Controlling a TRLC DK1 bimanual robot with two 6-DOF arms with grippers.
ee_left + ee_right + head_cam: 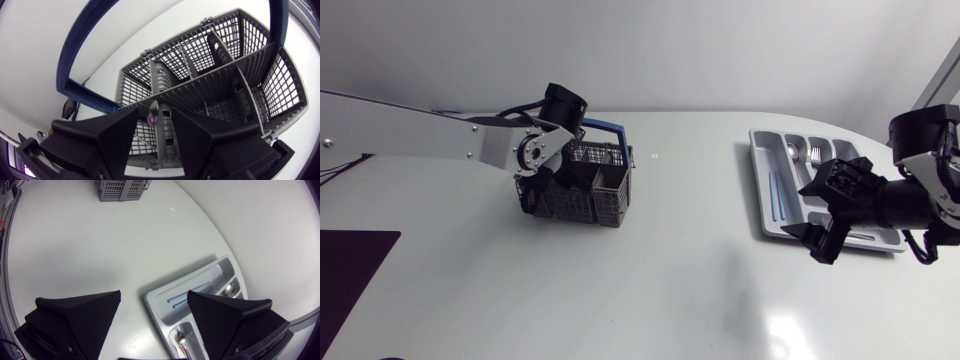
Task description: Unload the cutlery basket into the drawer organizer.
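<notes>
While I look down from the head camera, my left arm comes in from the left side and its left gripper (541, 188) sits at the near end of the cutlery basket (602, 190), a dark grey mesh basket with a blue handle (611, 128), standing on the white table (700, 285) left of the middle. From the left wrist camera I see that gripper's fingers (110, 135) slightly parted over the basket's compartments, with one upright metal cutlery piece (153, 112) between the tips; a gap shows on either side of it, so the jaws have not closed on it, and I cannot tell what kind of piece it is. The drawer organizer (757, 185) lies well apart from the basket, on the right side of the table. It already holds a spoon (792, 152) and a fork (815, 156) in its middle compartments and blue-handled pieces (776, 195) in the long compartment nearest the basket. My right gripper (808, 220) hangs over the organizer's near end with its fingers spread wide and nothing between them; the right wrist camera shows the organizer's corner under the gap.
</notes>
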